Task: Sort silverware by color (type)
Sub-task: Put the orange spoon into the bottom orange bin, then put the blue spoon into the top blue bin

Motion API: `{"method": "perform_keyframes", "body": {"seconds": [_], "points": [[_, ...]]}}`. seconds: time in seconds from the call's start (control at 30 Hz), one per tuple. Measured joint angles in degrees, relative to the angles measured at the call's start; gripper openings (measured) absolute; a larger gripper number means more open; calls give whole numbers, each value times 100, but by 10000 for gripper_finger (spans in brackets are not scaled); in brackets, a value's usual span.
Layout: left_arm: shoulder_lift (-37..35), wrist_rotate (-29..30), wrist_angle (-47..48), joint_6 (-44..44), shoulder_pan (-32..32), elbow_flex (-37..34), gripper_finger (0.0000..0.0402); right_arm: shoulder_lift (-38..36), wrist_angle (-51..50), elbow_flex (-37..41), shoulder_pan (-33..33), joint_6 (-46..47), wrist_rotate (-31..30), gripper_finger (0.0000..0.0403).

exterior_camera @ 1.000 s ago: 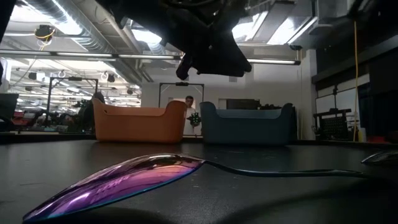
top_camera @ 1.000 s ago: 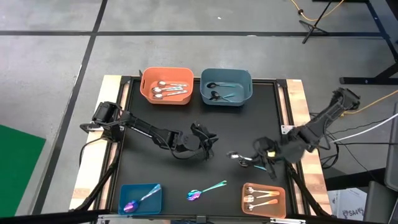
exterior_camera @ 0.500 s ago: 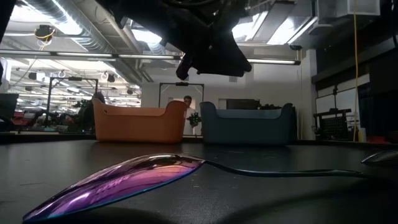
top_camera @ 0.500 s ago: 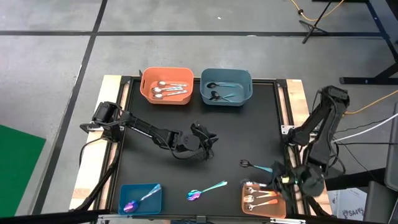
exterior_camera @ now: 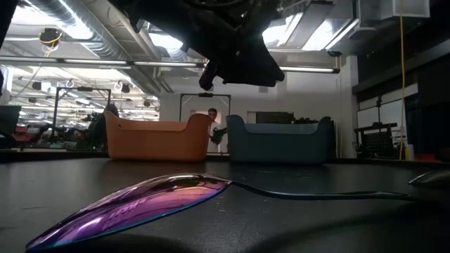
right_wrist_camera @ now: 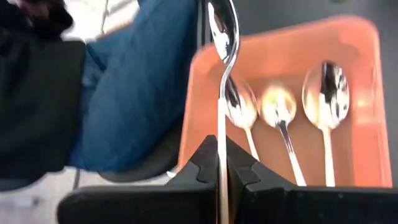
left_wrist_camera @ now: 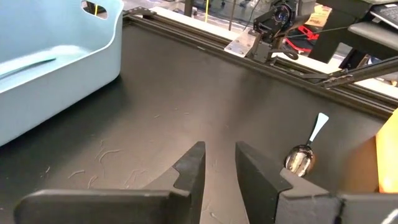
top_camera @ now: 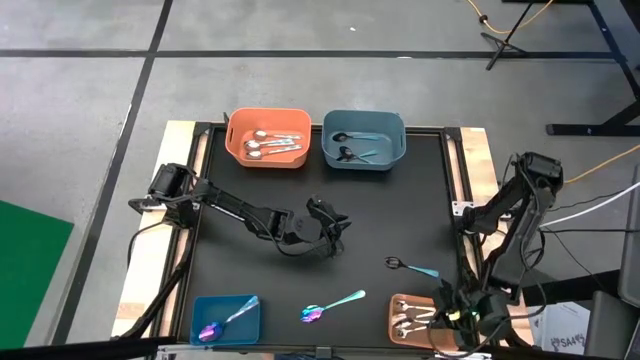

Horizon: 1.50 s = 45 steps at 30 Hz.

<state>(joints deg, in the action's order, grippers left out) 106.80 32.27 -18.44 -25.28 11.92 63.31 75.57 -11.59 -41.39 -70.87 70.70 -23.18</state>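
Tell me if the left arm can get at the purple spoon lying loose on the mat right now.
Probably yes. The left gripper is empty, jaws slightly apart, above bare mat, and nothing stands between it and the purple spoon.

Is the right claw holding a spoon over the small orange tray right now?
Yes, the right claw is shut on a silver spoon, with the small orange tray and its three spoons just beyond.

Right pincer (right_wrist_camera: 222,163) clamped; left pincer (left_wrist_camera: 219,163) slightly parted.

Silver spoons (top_camera: 270,143) sit in the far orange bin (top_camera: 236,150); black ones (top_camera: 350,145) in the blue bin beside it.
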Motion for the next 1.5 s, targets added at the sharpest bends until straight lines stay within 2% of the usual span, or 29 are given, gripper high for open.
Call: {"method": "perform_keyframes", "body": {"seconds": [0.23, 1.1, 1.2, 1.5], "points": [[0, 0, 0, 0, 0, 0, 82, 131, -230, 0, 0, -7, 481, 0], [0, 0, 0, 2, 0, 0, 82, 131, -236, 0, 0, -48, 484, 2], [0, 0, 0, 0, 0, 0, 82, 131, -236, 0, 0, -48, 484, 19], [1, 0, 0, -2, 0, 0, 82, 131, -243, 0, 0, -48, 484, 107]]}}
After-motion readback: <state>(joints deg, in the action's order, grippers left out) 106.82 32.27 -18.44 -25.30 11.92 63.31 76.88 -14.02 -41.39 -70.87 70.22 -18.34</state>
